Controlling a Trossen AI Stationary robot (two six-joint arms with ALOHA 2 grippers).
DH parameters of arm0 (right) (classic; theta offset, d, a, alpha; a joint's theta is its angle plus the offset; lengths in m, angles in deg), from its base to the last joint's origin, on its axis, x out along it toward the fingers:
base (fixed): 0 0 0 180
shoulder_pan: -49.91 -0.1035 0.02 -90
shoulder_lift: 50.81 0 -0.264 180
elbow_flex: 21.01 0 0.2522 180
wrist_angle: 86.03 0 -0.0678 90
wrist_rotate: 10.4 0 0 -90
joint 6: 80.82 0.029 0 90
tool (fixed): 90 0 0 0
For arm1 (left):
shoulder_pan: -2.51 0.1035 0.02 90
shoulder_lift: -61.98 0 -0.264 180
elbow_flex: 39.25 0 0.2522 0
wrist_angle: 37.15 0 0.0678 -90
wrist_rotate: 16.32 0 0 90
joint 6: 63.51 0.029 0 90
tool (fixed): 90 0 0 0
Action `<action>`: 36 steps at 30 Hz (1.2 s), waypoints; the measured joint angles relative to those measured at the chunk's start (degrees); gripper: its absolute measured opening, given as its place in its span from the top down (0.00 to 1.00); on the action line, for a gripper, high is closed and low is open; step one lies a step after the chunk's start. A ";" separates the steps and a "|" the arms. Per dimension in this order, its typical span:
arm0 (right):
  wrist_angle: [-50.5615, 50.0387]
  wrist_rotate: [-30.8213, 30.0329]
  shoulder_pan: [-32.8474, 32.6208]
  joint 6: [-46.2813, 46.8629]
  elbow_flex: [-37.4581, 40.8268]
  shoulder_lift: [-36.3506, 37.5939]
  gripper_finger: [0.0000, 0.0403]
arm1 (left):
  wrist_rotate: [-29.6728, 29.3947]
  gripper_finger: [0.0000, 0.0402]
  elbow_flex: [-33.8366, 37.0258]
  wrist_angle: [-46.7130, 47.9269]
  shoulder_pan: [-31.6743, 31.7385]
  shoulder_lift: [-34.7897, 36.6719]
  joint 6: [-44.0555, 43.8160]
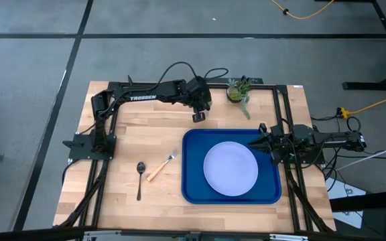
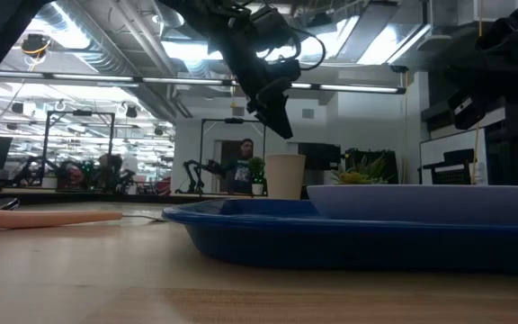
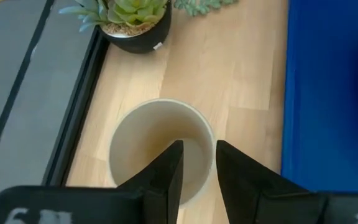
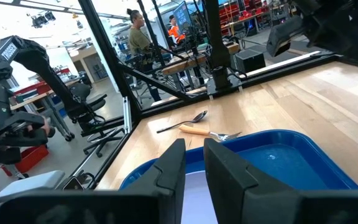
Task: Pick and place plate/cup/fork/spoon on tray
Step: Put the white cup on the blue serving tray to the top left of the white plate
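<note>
The tan cup (image 3: 148, 143) stands upright on the table near its far edge, behind the left part of the blue tray (image 1: 193, 144); the low view shows it too (image 2: 285, 175). My left gripper (image 3: 197, 149) is open and hangs just above the cup's rim, one finger over the hollow and one outside, clear of it in the low view (image 2: 281, 126). The pale plate (image 1: 230, 167) lies flat in the tray. The fork (image 1: 159, 167) and the dark spoon (image 1: 140, 175) lie on the table left of the tray. My right gripper (image 1: 254, 139) is open and empty above the tray's far right part.
A small green potted plant (image 1: 236, 90) stands at the far edge, just right of the cup. Black frame rails (image 1: 106, 134) run along the table's left, far and right sides. People and other arms show in the room behind.
</note>
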 joint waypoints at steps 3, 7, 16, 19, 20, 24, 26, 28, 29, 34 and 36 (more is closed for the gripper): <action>0.00 0.00 0.00 -0.03 0.00 0.00 0.84 | 0.11 0.78 0.00 0.01 -0.05 0.00 0.00; 0.00 0.00 -0.01 -0.03 0.00 0.00 0.84 | 0.09 0.78 0.00 0.03 -0.05 -0.10 1.16; 0.01 0.00 -0.01 -0.03 0.00 0.00 0.84 | 0.11 0.78 0.35 0.46 -0.16 -1.21 3.01; 0.00 0.00 -0.02 -0.03 0.00 0.00 0.84 | 0.09 0.78 0.37 1.13 -0.18 -1.33 3.02; 0.00 0.02 0.00 -0.03 0.00 0.00 0.84 | 0.10 0.78 0.37 1.39 -0.18 -1.33 3.02; 0.00 0.02 0.00 -0.03 0.00 0.00 0.84 | 0.05 0.78 0.37 2.14 -0.60 -2.05 3.04; 0.00 0.00 0.00 -0.03 0.00 0.00 0.84 | 0.06 0.78 0.39 2.23 -0.60 -2.10 3.53; 0.02 0.02 -0.02 -0.03 0.00 0.00 0.84 | -0.04 0.78 0.28 1.61 -0.66 -2.55 4.63; 0.00 0.02 0.00 -0.02 0.00 0.00 0.84 | -0.07 0.78 0.34 1.77 -0.66 -2.87 4.50; 0.02 0.02 0.00 -0.03 0.00 0.00 0.84 | -0.17 0.78 0.27 1.39 -0.80 -3.43 4.47; 0.00 0.02 -0.02 -0.03 0.00 0.00 0.84 | -0.13 0.78 0.39 2.52 -0.82 -3.71 4.48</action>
